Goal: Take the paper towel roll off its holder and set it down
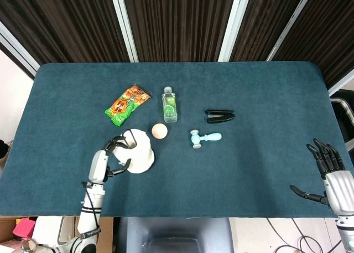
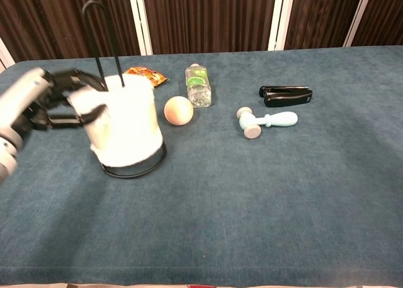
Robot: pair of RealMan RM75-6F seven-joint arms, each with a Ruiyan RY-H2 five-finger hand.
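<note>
Looking down from the head view, the paper towel roll [image 1: 139,151] stands on the blue-green table [image 1: 265,153], and every other thing can be placed from it. The left hand [image 1: 113,156] wraps the roll's near-left side, fingers curled onto its upper edge and flank, a grip that I judge suits lifting it straight up. Just beyond the roll, to its right, lies a ball [image 1: 159,130]; further back lie a snack packet [image 1: 128,104] and a small bottle [image 1: 169,104]. A toy hammer [image 1: 204,137] lies further right, and a black stapler [image 1: 219,116] beyond that. Well apart from the roll, at the table's near right corner, the right hand [image 1: 327,173] hovers with fingers spread, holding nothing.

Turning to the chest view, the roll [image 2: 129,127] is white, soft-looking and slightly blurred, leaning a little rather than sitting square. It is on the holder [image 2: 101,42], whose black wire loop rises well above the roll's top and whose ring base shows under it. The left hand [image 2: 66,99] clasps the roll's left side near the top. With that loop so tall, the roll must probably travel well upward before it comes clear, so the lift looks barely begun. The right hand is outside this view.
</note>
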